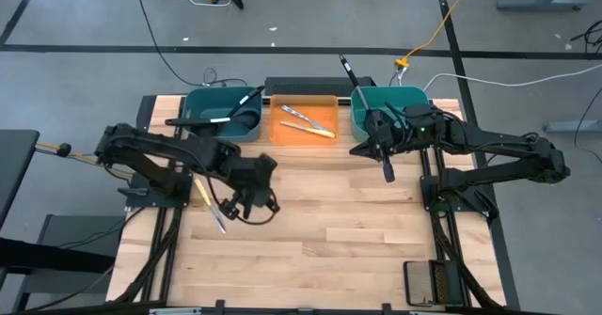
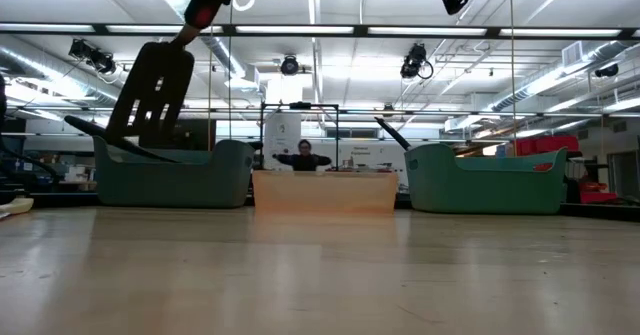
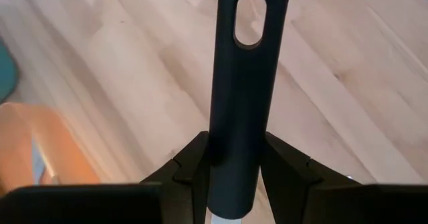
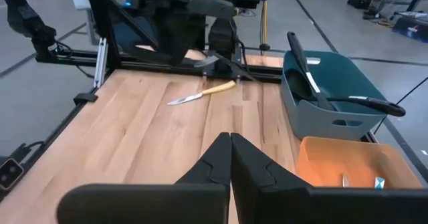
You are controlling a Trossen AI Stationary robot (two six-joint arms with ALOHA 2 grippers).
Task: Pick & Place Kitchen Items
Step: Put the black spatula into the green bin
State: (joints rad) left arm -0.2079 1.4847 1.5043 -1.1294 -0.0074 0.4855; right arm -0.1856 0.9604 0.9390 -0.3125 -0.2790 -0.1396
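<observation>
My left gripper [image 1: 252,195] hovers over the table's left middle, shut on a black slotted spatula [image 2: 155,95]. The spatula's head hangs well above the tabletop. On the wood just left of that gripper lies a yellow-handled knife [image 1: 209,205], which also shows in the right wrist view [image 4: 200,92]. My right gripper [image 1: 388,172] waits in the air in front of the right teal bin [image 1: 390,108]. Its fingers [image 4: 231,140] are shut with nothing between them. My left gripper pinches the spatula's handle [image 3: 234,124] between its two fingers, one on each side. It grips short of the end with the hanging hole [image 3: 249,20], which juts out beyond the fingertips. The fingers slant down from above. The spatula is lifted clear and tilted, its slotted head [image 2: 155,95] lowest.
Along the far edge stand a left teal bin [image 1: 223,113] holding black utensils, an orange bin [image 1: 304,122] holding knives, and the right teal bin with a black handle [image 1: 348,70] sticking out. Bare wood stretches toward the near edge. A person [image 2: 300,158] stands far behind the table.
</observation>
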